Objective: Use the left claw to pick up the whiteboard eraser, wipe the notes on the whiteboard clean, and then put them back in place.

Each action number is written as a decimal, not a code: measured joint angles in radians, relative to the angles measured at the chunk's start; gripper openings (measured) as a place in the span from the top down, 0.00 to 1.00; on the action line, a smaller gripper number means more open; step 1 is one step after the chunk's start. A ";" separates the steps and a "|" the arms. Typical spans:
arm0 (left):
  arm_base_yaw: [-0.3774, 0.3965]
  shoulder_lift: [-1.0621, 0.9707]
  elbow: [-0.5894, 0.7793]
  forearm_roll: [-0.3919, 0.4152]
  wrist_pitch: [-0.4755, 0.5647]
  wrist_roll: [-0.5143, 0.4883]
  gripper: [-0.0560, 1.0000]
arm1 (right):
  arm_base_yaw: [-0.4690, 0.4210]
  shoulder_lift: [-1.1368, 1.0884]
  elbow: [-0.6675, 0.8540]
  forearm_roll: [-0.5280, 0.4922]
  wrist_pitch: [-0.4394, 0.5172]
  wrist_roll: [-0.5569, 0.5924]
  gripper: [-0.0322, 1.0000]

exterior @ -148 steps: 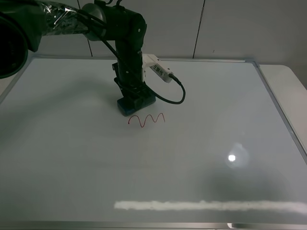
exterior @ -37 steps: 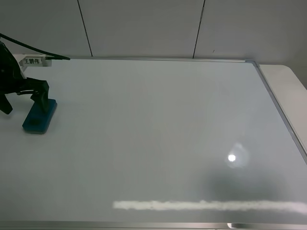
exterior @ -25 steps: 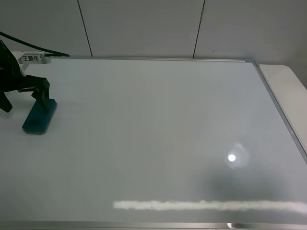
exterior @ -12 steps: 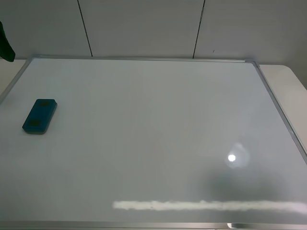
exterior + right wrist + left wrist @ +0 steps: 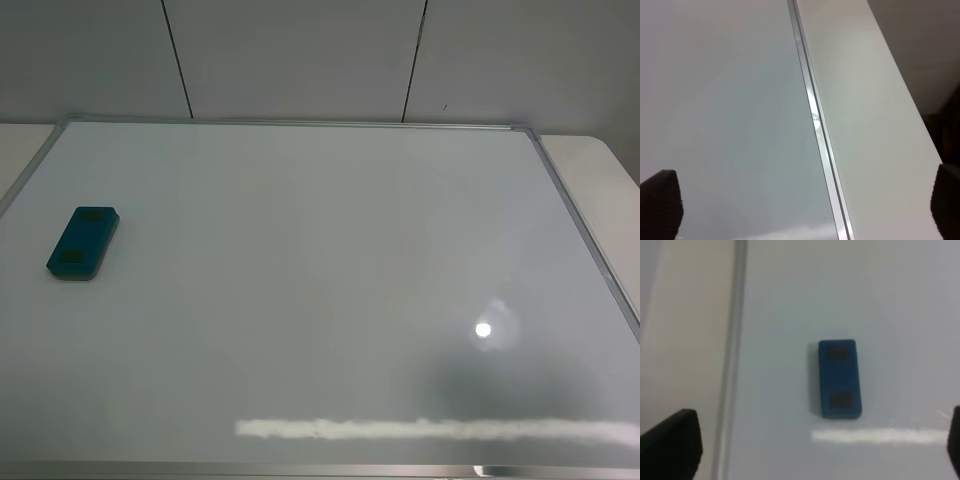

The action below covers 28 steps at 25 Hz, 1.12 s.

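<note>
Whiteboard (image 5: 330,290) — glossy white, thin silver frame, taken as landmark. Near edge: bright streak of reflected light and a round glare spot toward the right side; no red notes visible anywhere on the surface.

Whiteboard eraser (image 5: 83,242) — small teal block, two darker square patches on top. Lying flat on the board close inside its left frame edge, about midway between near and far edges, long axis roughly along that edge. Untouched by anything; same block in the left wrist view (image 5: 840,378), well clear of the fingers.

Left claw (image 5: 805,450) — absent from the high view; fingertips (image 5: 671,447) spread wide at opposite margins of its wrist picture, holding nothing, raised above the board.

Right gripper (image 5: 805,210) — fingers likewise apart, empty, over the board's right frame edge.

Handling, as a judgement: probably light, rigid shell over a softer wiping face; likely to slide on the slick board if nudged. Best taken across the narrow width, on the long sides, near mid-length.

Far side: grey panelled wall.
</note>
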<state>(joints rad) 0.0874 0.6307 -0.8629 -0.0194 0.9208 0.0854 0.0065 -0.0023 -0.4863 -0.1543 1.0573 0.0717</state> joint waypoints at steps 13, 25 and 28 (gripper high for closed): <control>0.000 -0.547 0.104 0.019 0.152 -0.011 0.01 | 0.000 0.000 0.000 0.000 0.000 0.000 0.01; 0.000 -0.636 0.226 0.038 0.215 -0.030 0.01 | 0.000 0.000 0.000 0.000 0.000 0.000 0.01; 0.000 -0.636 0.296 0.019 0.184 -0.031 0.01 | 0.000 0.000 0.000 0.000 0.000 0.000 0.01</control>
<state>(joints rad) 0.0874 -0.0049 -0.5667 0.0000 1.1052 0.0547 0.0065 -0.0023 -0.4863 -0.1543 1.0573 0.0717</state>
